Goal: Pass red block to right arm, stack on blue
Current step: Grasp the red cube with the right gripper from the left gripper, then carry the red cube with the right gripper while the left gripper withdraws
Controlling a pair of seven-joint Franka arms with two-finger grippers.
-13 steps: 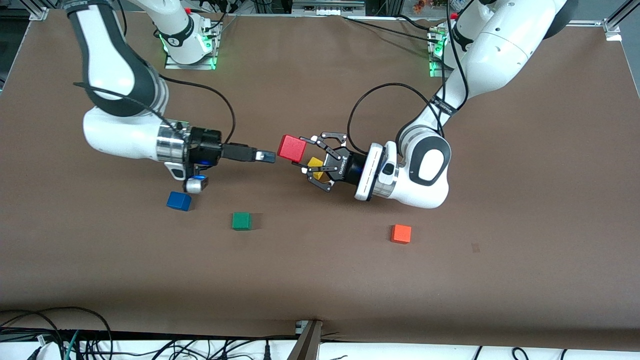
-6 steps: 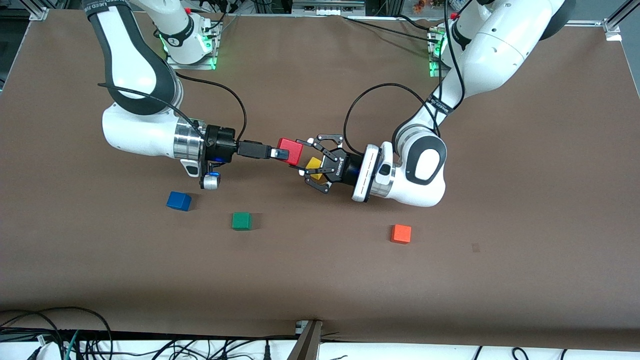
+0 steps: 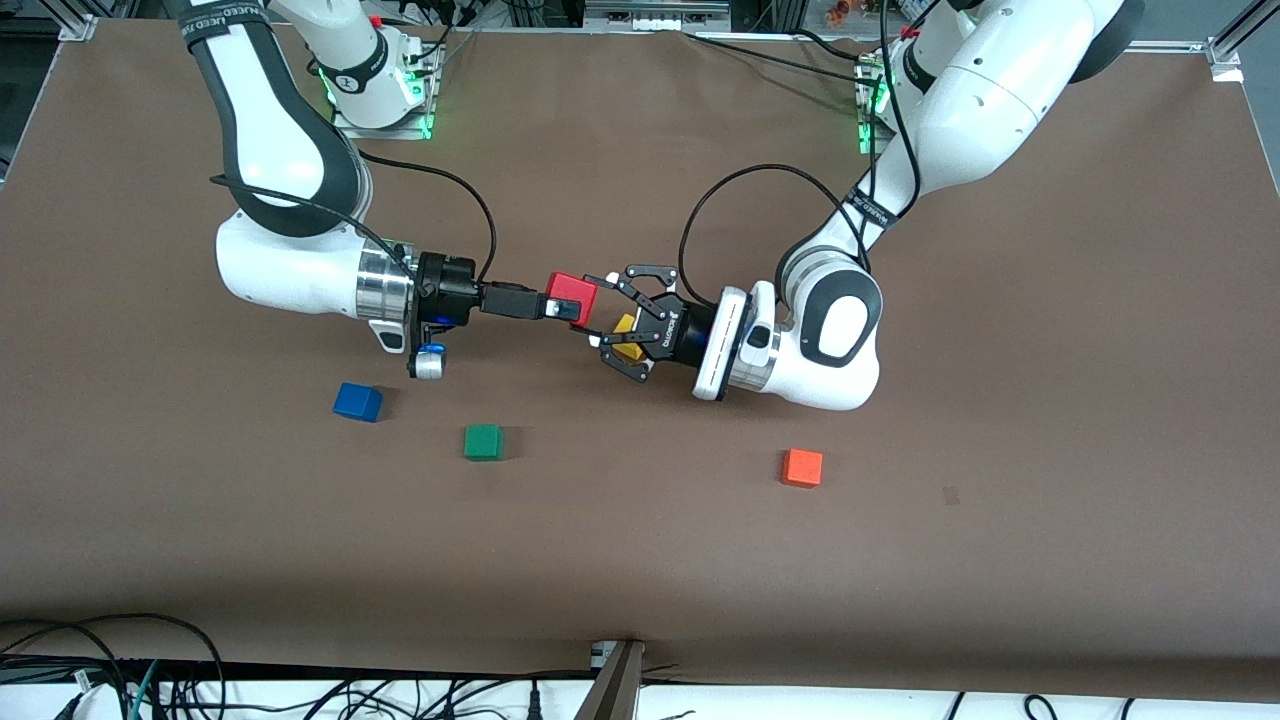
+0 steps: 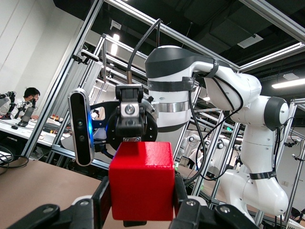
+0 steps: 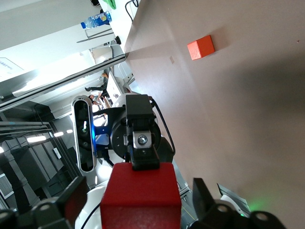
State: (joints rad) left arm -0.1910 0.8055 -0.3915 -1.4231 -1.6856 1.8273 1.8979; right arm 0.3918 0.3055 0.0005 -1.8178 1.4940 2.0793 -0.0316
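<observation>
My left pincer (image 3: 606, 312) has its linkage fingers clamped on the red block (image 3: 572, 297), holding it level above the middle of the table (image 3: 640, 560). The cube has no long axis; one flat face looks straight at my right arm. My right pincer (image 3: 560, 306) is up against that face, its slim fingers reaching either side of the block; they haven't clamped yet. A yellow block (image 3: 627, 338) peeks out beneath my left pincer. On the table, nearer the front camera: the blue cube (image 3: 357, 402) toward my right arm's end, the green cube (image 3: 483, 442) beside it, the orange cube (image 3: 802, 467) toward my left arm's end.
</observation>
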